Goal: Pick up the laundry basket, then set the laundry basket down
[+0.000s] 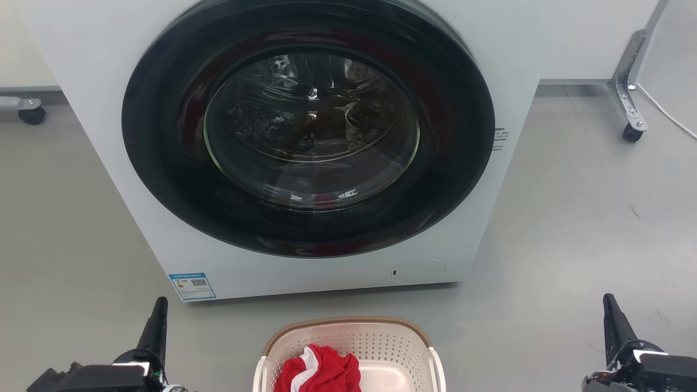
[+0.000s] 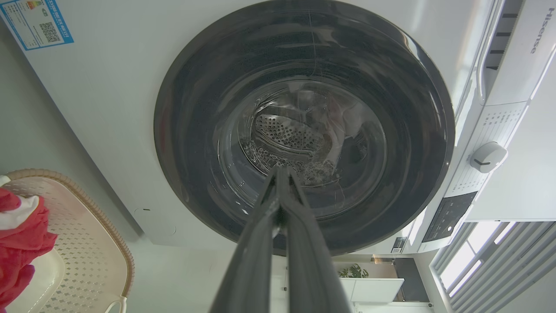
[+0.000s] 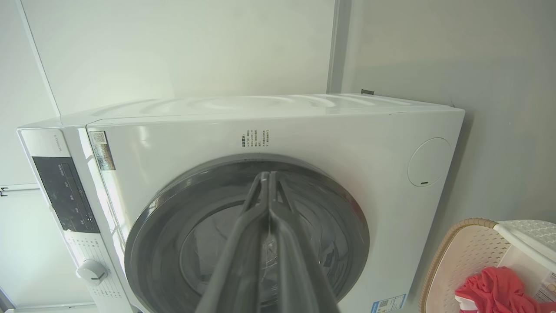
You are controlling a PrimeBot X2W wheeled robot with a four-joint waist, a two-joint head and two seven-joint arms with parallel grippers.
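The laundry basket sits on the grey floor at near centre with a red garment inside, its far rim just short of the white washing machine. Bare floor lies to its left and right, where the left gripper and right gripper hang well clear of its sides. Each wrist view shows that arm's fingers pressed together at the tips, holding nothing, and adds the machine's control knob and dark panel.
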